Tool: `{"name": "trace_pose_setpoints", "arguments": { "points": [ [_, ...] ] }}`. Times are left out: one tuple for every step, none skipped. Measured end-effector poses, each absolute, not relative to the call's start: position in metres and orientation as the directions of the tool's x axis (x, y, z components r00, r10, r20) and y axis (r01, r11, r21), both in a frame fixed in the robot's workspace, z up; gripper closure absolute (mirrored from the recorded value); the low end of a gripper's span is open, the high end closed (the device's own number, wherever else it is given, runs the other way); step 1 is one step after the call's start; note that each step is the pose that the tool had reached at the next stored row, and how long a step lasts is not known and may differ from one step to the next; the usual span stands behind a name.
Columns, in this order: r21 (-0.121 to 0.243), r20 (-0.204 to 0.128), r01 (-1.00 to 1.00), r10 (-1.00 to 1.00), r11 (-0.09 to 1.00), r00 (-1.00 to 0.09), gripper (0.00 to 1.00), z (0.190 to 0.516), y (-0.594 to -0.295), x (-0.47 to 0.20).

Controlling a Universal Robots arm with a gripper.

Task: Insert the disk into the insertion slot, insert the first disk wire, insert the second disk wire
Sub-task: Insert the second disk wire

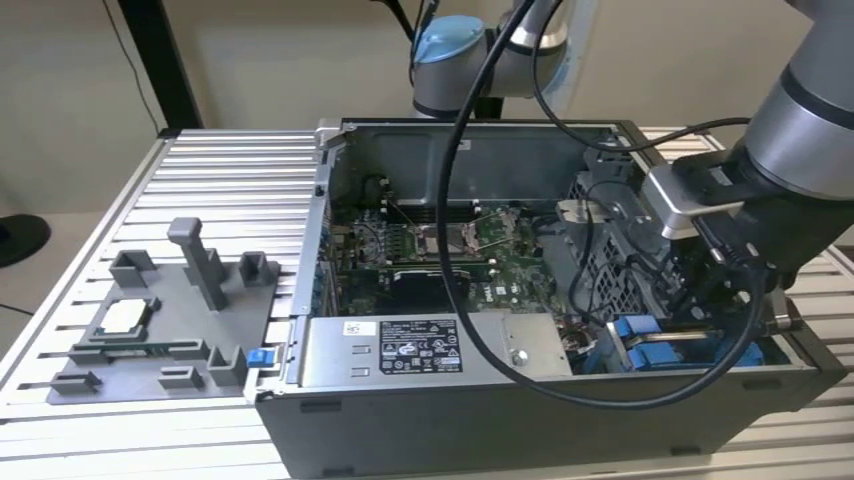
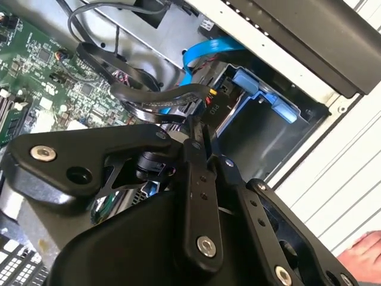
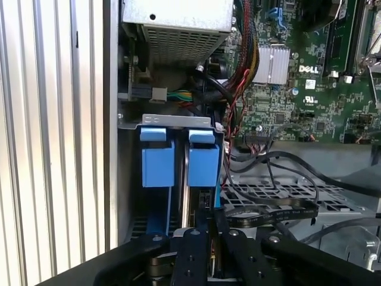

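Two black fingers of my gripper are clenched on a dark cable connector, right at the disk seated in the insertion slot. Beyond sits the green motherboard.

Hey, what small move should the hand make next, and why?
Probably ease the hand slightly toward the disk: its blue frame already sits in the insertion slot, and the black wire ends at the hand's tip, close beside the disk.
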State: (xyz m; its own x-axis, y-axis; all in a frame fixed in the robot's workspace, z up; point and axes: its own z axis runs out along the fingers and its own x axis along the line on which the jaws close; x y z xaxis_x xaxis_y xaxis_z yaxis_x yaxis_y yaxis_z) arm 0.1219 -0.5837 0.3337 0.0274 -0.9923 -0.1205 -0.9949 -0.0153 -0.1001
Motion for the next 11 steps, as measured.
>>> {"name": "trace_pose_setpoints", "arguments": {
  "points": [
    [-0.1,-0.122,-0.995,-0.992,-0.015,0.027,1.0,0.333,-0.584,0.122],
    [-0.1,-0.123,-0.995,-0.992,-0.015,0.027,0.0,0.334,-0.584,0.122],
    [-0.1,-0.124,-0.995,-0.992,-0.015,0.027,0.0,0.337,-0.584,0.122],
    [-0.1,-0.122,-0.995,-0.992,-0.015,0.027,0.0,0.342,-0.584,0.122],
    [-0.1,-0.122,-0.995,-0.992,-0.015,0.027,0.0,0.347,-0.584,0.122],
    [-0.1,-0.122,-0.995,-0.992,-0.015,0.027,0.0,0.351,-0.584,0.122],
    [-0.1,-0.121,-0.995,-0.992,-0.015,0.027,0.0,0.356,-0.584,0.122],
    [-0.1,-0.121,-0.995,-0.992,-0.015,0.027,0.0,0.361,-0.584,0.122],
    [-0.1,-0.122,-0.995,-0.992,-0.015,0.027,0.0,0.365,-0.584,0.122],
    [-0.1,-0.121,-0.995,-0.992,-0.015,0.027,0.0,0.37,-0.584,0.122],
    [-0.1,-0.121,-0.995,-0.992,-0.015,0.027,0.0,0.374,-0.584,0.122]
  ]
}}
